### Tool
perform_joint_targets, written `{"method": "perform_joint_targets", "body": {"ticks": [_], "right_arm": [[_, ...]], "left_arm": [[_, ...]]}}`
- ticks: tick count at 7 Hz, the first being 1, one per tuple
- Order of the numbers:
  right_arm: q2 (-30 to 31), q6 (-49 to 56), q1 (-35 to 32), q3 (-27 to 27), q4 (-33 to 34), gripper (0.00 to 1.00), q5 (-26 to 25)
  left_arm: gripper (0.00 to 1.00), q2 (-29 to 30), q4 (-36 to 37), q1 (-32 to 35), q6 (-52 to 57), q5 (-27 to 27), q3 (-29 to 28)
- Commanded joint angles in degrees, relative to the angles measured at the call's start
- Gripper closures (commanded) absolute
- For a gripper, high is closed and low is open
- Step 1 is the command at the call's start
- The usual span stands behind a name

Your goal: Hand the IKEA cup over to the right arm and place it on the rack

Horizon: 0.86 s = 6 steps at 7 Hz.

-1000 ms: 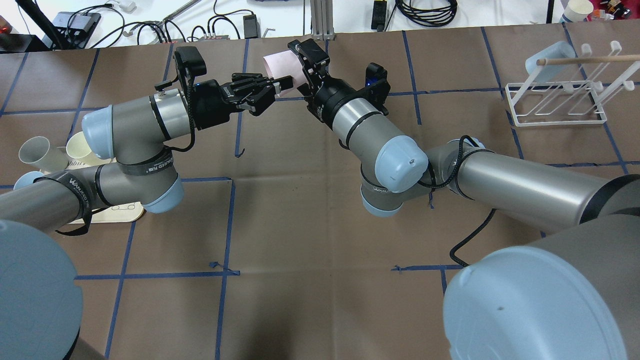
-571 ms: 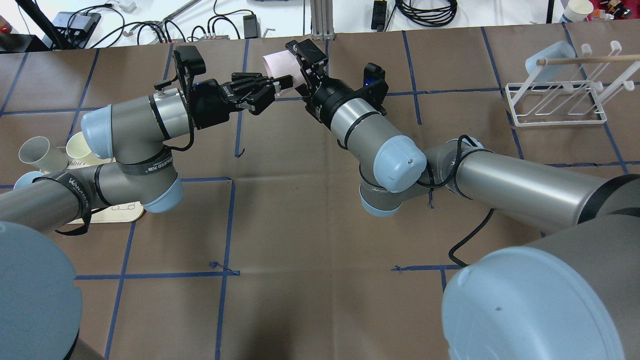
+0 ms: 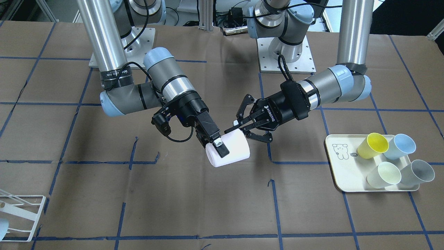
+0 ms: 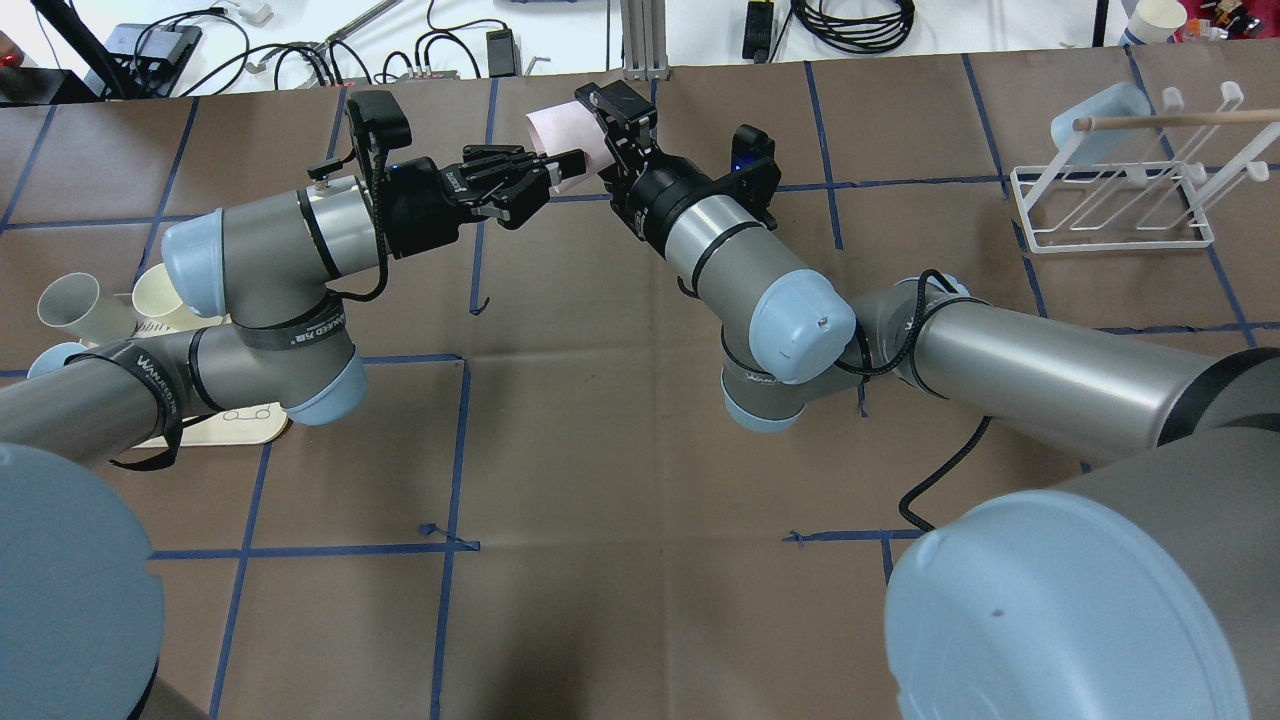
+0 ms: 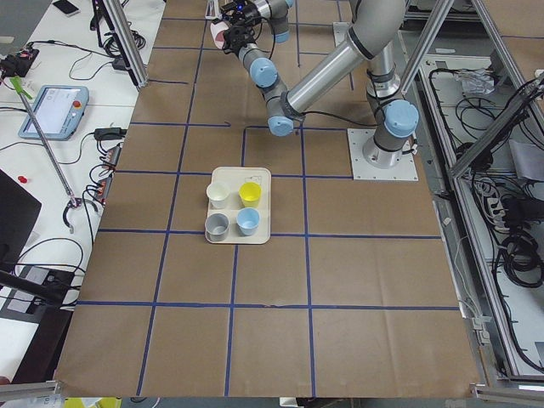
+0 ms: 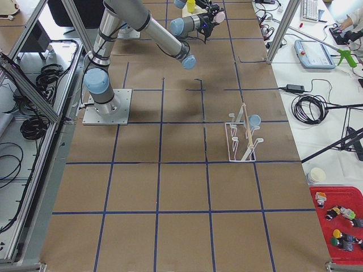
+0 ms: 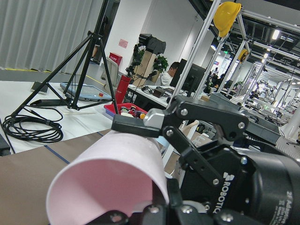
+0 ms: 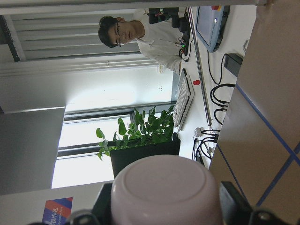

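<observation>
A pale pink IKEA cup (image 3: 234, 151) hangs sideways in the air above the table's far middle, held from one side. My left gripper (image 3: 233, 127) is shut on its rim wall, one finger inside and one outside. My right gripper (image 3: 218, 152) is closing around the cup's body near the base, its fingers still open on both sides. In the overhead view the cup (image 4: 560, 130) sits between the left gripper (image 4: 565, 165) and the right gripper (image 4: 610, 130). The right wrist view shows the cup's base (image 8: 164, 187). The white wire rack (image 4: 1110, 215) stands far right.
A blue cup (image 4: 1100, 115) hangs on the rack under a wooden stick (image 4: 1170, 120). A cream bear tray (image 3: 341, 163) with several cups lies on my left side. Cables and gear line the table's far edge.
My right gripper has shifted very slightly around the pink cup. My left arm and the cup have stayed where they were.
</observation>
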<state>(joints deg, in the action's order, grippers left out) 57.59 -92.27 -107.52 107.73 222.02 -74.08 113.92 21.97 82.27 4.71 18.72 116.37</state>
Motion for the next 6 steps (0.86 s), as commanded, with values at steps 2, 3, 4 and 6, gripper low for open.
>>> {"method": "perform_joint_targets", "body": {"ticks": [2, 3, 4, 6], "right_arm": [[0.3, -0.1, 0.0, -0.2, 0.0, 0.35, 0.2], [0.4, -0.1, 0.0, -0.2, 0.0, 0.35, 0.1], [0.4, -0.1, -0.1, -0.2, 0.0, 0.36, 0.1], [0.4, -0.1, -0.1, -0.2, 0.0, 0.37, 0.3]], "left_arm": [[0.47, -0.3, 0.0, 0.0, -2.6, 0.1, -0.2], [0.13, -0.4, 0.0, 0.0, -4.2, 0.1, -0.2], [0.02, -0.4, 0.1, 0.0, -5.9, 0.1, -0.3], [0.02, -0.8, -0.1, -0.6, -6.1, 0.0, -0.8]]}}
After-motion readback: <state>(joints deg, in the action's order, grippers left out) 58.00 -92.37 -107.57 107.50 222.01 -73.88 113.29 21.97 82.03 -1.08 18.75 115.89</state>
